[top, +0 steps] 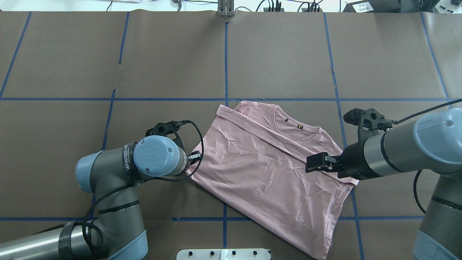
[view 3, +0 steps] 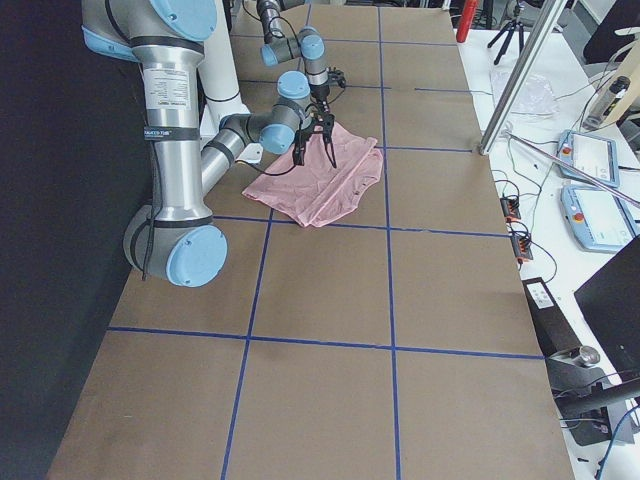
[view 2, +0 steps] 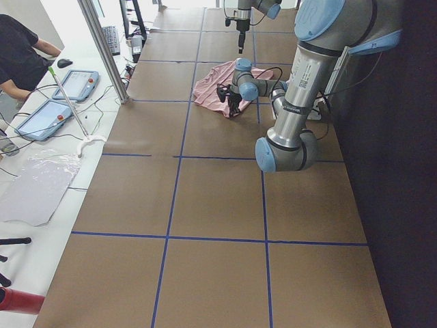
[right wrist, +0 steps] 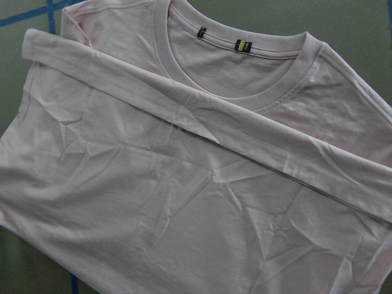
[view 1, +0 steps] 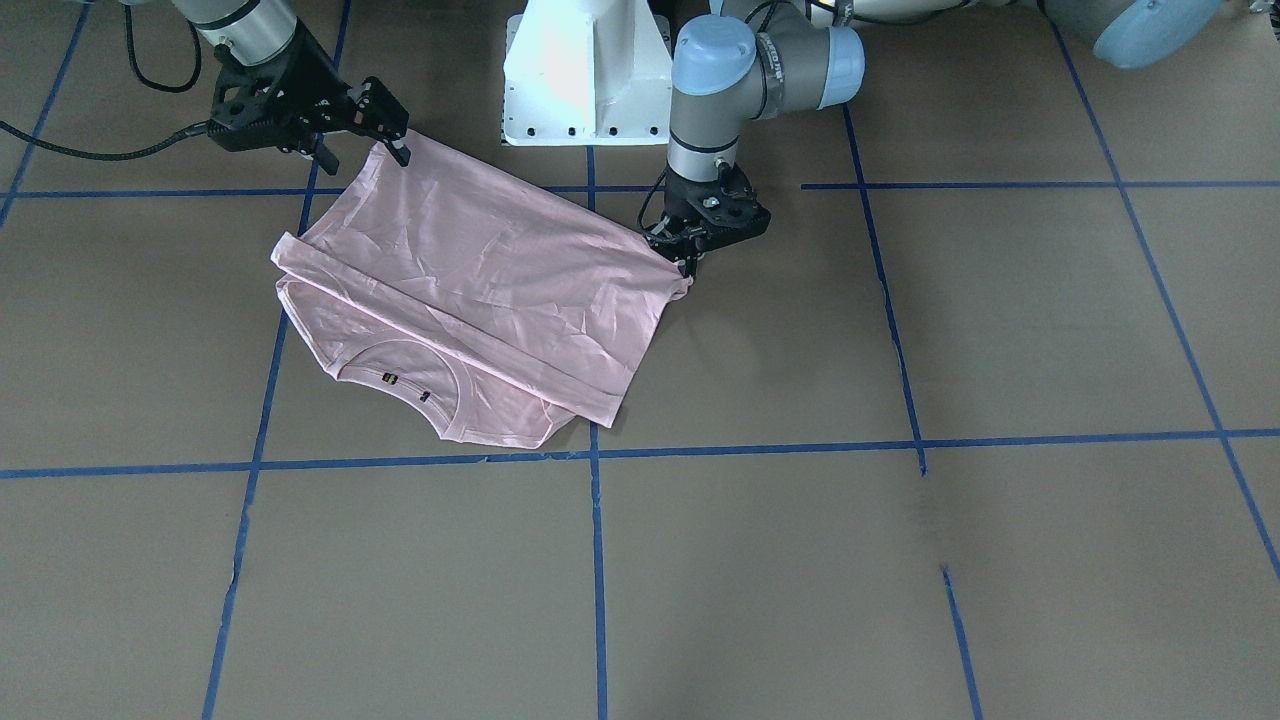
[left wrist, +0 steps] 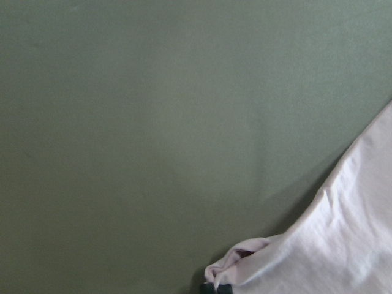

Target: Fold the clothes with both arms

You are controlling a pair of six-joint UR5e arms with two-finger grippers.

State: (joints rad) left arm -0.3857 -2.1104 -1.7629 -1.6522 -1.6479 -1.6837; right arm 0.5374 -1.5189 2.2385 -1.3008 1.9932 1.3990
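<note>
T-shirt on blue-gridded brown table

Even bright overhead light; faint soft shadow beneath left hand. Pedestal near it glares white. Left wrist view dim, greenish, soft.

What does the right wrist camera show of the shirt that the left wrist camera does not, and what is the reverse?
Only the right wrist view shows the ribbed collar of the pale pink T-shirt, two small labels inside the collar, the long hemmed edge folded across just below it, and some blue tape. Only the left wrist view shows one bunched corner at the bottom of the picture, beside much bare table. Both show creased pink cloth lying on the table.
</note>
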